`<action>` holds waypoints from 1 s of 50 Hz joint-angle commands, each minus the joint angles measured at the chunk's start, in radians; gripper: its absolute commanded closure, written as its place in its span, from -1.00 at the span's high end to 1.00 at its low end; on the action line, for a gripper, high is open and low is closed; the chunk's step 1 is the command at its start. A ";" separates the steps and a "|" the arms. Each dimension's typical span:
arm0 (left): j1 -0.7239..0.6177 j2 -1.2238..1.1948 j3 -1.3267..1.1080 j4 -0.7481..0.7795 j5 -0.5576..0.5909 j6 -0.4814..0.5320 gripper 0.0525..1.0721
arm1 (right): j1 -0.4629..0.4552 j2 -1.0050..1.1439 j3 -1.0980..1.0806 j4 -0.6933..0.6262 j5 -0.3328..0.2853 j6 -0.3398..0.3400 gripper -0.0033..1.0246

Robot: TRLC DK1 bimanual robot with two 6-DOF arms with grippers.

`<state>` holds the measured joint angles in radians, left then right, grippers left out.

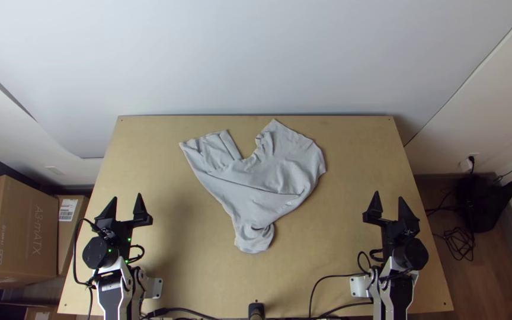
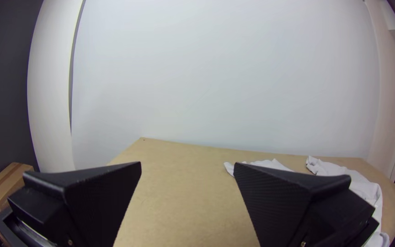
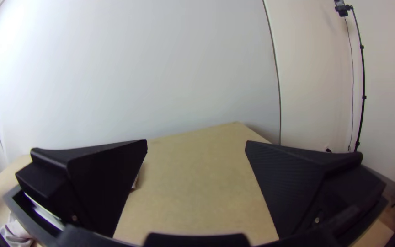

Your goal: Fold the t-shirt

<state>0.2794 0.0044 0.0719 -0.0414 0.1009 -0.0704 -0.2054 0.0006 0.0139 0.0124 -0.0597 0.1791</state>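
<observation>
From here, the top view has a soft light-grey cloth t-shirt rumpled across the middle of the frame on a pale wooden table, its narrow end bunched toward lower centre. The black left gripper stands at lower left, the black right gripper at lower right, both wide open and empty. I'd flatten first: pinch that bunched end at its outer layers, draw it out gently, then smooth the creases before folding. Print marks a brown cardboard box at the left edge; a white paper label sits beside it. In the left wrist view, the fingers stand well apart, cloth beyond them. The right wrist view has its pair equally wide, holding nothing.
</observation>
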 commanded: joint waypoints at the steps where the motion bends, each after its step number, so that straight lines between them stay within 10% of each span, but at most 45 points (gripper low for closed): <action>1: -0.006 -0.004 -0.041 0.003 -0.001 0.001 0.91 | 0.011 -0.004 0.024 -0.034 0.004 0.002 0.93; 27: -0.042 0.034 0.032 -0.006 0.008 0.037 0.91 | 0.021 0.217 0.279 -0.195 -0.003 -0.020 0.93; 50: -0.163 0.796 0.629 -0.324 0.010 -0.037 0.91 | 0.031 0.569 0.615 -0.413 -0.026 -0.001 0.93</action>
<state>0.1440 0.6640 0.5636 -0.3141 0.1047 -0.0570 -0.1886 0.5072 0.5438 -0.3439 -0.0784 0.1719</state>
